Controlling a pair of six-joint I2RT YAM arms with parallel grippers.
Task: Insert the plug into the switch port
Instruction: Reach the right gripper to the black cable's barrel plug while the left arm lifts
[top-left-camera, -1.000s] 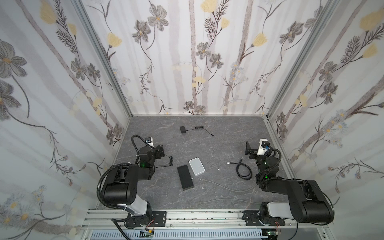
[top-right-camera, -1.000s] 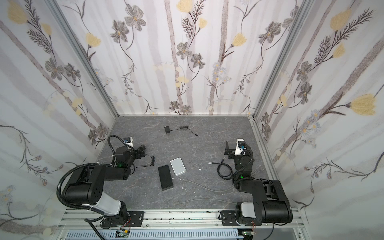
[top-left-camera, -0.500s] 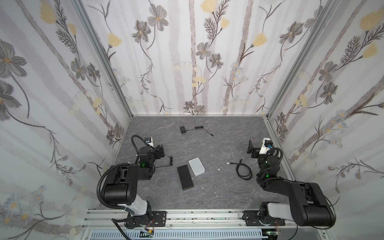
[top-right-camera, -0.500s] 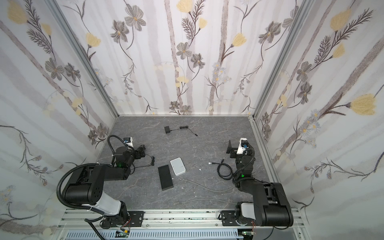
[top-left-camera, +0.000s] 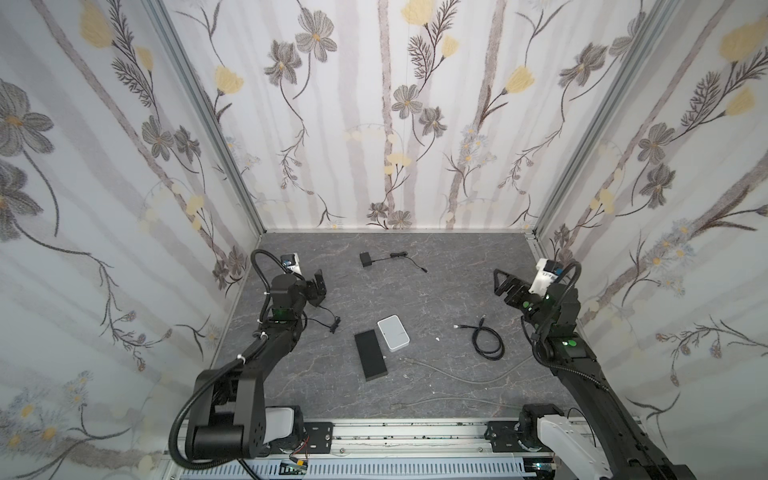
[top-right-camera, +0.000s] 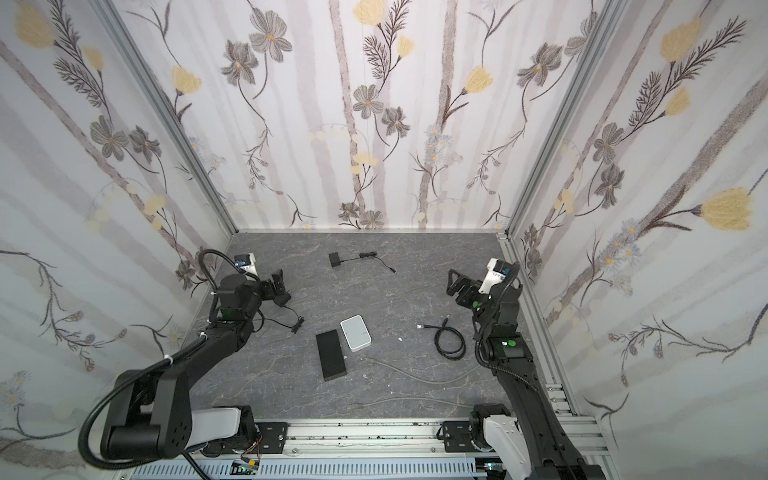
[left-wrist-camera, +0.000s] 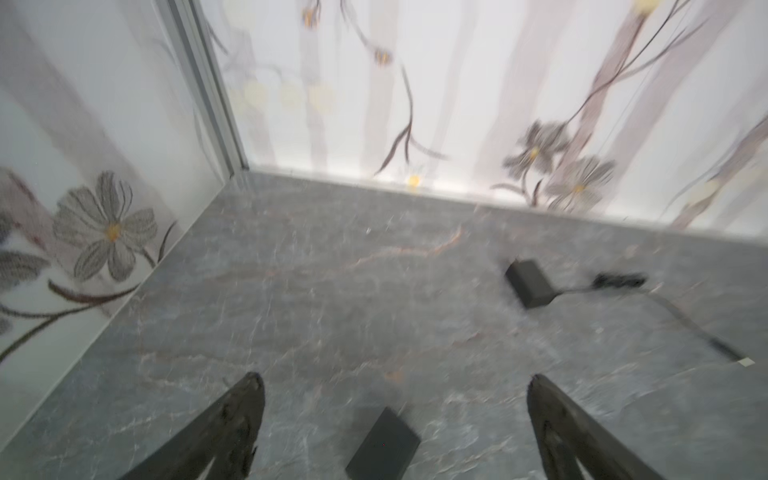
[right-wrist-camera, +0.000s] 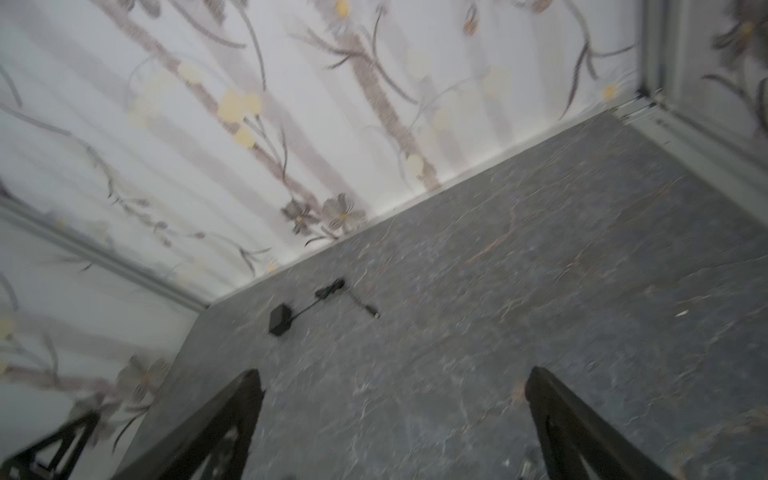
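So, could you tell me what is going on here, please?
Nothing is held yet. Both arms hover over the table with the left gripper and right gripper open and empty. The white switch box lies mid-table beside a black box; the coiled black cable, unplugged, lies apart, nearer the right arm.

Wrist views are blurred; the switch port on the white box is unreadably small.
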